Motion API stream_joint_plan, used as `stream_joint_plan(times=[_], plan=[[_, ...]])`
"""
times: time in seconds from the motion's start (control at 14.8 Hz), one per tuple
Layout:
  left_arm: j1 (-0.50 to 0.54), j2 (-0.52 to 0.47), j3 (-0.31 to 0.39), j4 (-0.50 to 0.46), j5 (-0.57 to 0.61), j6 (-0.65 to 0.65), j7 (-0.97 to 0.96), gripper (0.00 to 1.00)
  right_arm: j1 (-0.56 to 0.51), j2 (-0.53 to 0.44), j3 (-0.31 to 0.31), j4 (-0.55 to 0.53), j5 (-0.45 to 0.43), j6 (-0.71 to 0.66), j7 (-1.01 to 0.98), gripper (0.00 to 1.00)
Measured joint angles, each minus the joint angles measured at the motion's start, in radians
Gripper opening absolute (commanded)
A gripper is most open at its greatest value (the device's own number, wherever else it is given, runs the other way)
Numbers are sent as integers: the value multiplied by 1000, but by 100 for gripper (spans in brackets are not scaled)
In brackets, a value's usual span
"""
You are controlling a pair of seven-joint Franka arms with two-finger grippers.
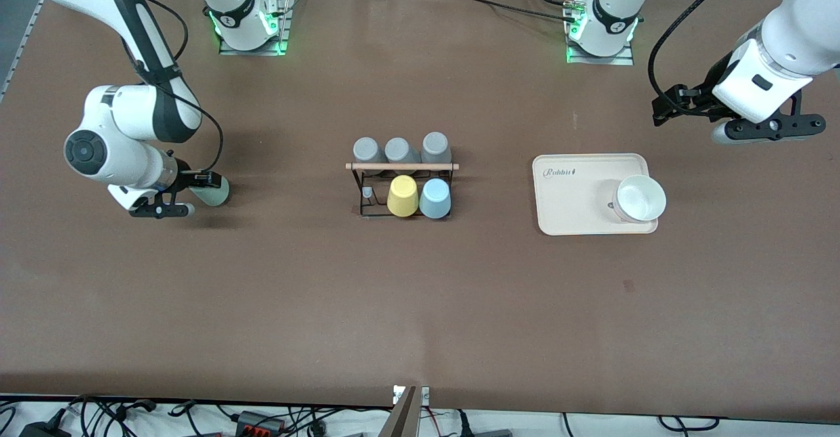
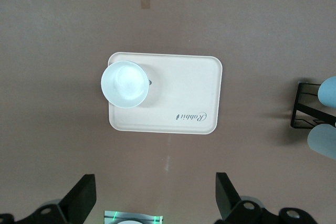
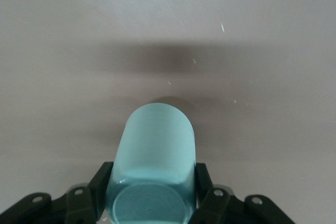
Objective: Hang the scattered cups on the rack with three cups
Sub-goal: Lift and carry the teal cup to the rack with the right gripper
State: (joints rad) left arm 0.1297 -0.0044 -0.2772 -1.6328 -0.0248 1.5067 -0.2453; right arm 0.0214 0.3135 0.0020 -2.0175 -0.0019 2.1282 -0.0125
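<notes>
My right gripper point(image 1: 197, 193) is shut on a pale sage green cup point(image 1: 214, 191), low over the table toward the right arm's end. In the right wrist view the fingers point(image 3: 100, 184) press both sides of this cup point(image 3: 155, 140) near its base. The black wire rack point(image 1: 401, 187) with a wooden rod stands mid-table. A light blue cup point(image 1: 435, 199) hangs on its nearer side beside a yellow cup point(image 1: 402, 195), with one bare peg point(image 1: 367, 192) next to them. My left gripper point(image 1: 768, 128) waits open and empty above the table at the left arm's end point(image 2: 155, 192).
Three grey cups point(image 1: 400, 150) hang on the rack's farther side. A cream tray point(image 1: 571, 207) lies between the rack and the left arm's end, with a white bowl point(image 1: 640, 197) on it. The rack's edge point(image 2: 304, 114) shows in the left wrist view.
</notes>
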Motion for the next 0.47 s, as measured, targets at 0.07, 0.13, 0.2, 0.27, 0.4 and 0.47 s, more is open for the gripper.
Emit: stream_joint_plan(times=[0.07,0.13,0.2,0.27,0.4,0.47], plan=[[0,-1,0,0,0,-13,-3,100,21,-1,1,64,0,-57,0,23],[0,-3,0,1,0,-21,-5,100,45,-2,2,123,0,-104,0,23],[0,-5,0,4,0,-24,-6,100,75,-2,4,179,1,-141,0,23],[0,-7,1,8,0,-27,-6,100,112,4,6,233,2,-173,0,23],[0,-12,1,9,0,-27,-6,100,192,28,7,330,5,-221,5,23],[1,-13,1,10,0,-27,-6,100,226,47,8,376,5,-241,7,23]])
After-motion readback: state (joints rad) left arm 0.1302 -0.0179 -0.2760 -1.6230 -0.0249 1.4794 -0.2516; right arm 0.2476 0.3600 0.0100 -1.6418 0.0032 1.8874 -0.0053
